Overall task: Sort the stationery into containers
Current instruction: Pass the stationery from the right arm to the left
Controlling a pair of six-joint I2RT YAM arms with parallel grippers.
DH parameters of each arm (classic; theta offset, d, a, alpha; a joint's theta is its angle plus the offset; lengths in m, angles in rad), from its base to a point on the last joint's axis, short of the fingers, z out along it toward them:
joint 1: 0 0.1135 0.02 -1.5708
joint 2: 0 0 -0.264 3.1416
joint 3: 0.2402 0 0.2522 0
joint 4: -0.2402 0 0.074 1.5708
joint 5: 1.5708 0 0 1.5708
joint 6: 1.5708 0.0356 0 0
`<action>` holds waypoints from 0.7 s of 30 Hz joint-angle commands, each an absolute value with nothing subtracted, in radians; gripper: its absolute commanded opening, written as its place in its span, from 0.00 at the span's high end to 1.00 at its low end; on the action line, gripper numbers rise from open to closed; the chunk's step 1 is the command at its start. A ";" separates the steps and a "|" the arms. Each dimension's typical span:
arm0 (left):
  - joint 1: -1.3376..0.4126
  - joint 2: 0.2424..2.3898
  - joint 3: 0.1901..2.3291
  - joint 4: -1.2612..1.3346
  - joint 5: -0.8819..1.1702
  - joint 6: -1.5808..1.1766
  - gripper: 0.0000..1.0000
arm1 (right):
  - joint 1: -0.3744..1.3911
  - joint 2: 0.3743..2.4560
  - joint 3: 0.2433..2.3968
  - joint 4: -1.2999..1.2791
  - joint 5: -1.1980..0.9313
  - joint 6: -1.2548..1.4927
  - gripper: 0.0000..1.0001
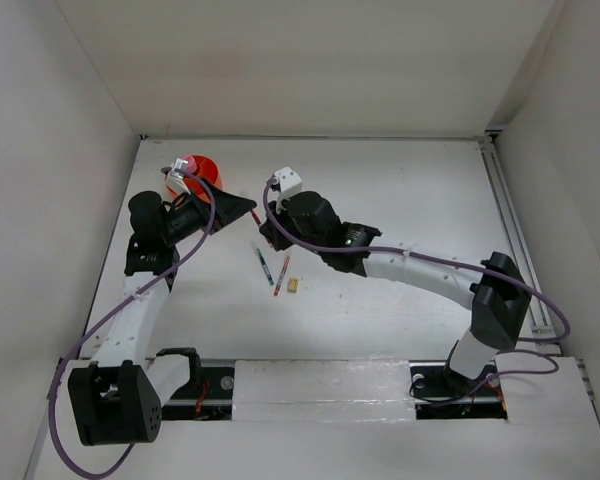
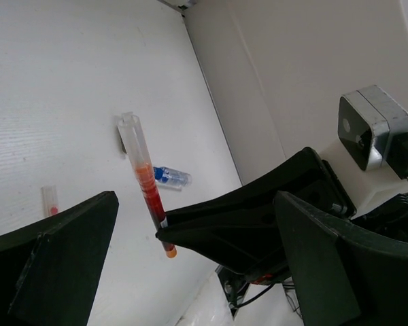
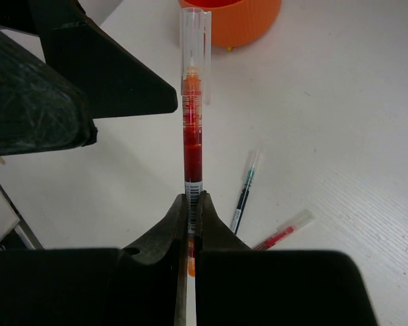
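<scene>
**Right hand** (image 3: 190,206): the fingers are pressed together on the lower end of the red pen (image 3: 192,136). The matte black fingers taper to narrow tips that meet on the barrel at its white printed band. The pen is lifted off the counter (image 1: 400,200).

**Red pen:** a slim cylinder. It has a clear tubular cap with a clip, an orange collar, a translucent barrel filled with red, and an orange end stub below the grip.

**Left hand** (image 1: 238,208): the fingers are spread wide and hold nothing. The fingers (image 2: 54,265) are broad black wedges with a slightly grainy surface. In the left wrist view the held pen stands between them. In the right wrist view one finger's point lies just beside the pen cap. Whether they touch cannot be told.

**Orange tub** (image 3: 238,17): round plastic with a finely ribbed wall. It stands on the counter beyond the held pen.

**Loose items on the counter:**
- A thin dark pen (image 3: 243,193) and a second red pen with a clear cap (image 3: 282,231) lie near each other.
- A small tan block (image 1: 294,286) lies just beside them.
- A clear blue-capped tube (image 2: 171,176) lies on its side, apart from them.

**Counter:** white and matte, with faint parallel ridges.
</scene>
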State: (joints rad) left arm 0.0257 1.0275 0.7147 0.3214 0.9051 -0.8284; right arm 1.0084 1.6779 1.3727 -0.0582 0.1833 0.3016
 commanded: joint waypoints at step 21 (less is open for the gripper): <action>0.025 1.017 0.724 0.314 0.836 -0.787 0.59 | 1.012 1.595 1.310 0.129 -0.035 0.304 1.00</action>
State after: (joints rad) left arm 0.0257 1.0443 0.7120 0.2909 0.8360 -0.8040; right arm 1.0084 1.6356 1.3201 0.0513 -0.0032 0.3027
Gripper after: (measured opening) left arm 0.438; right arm 0.049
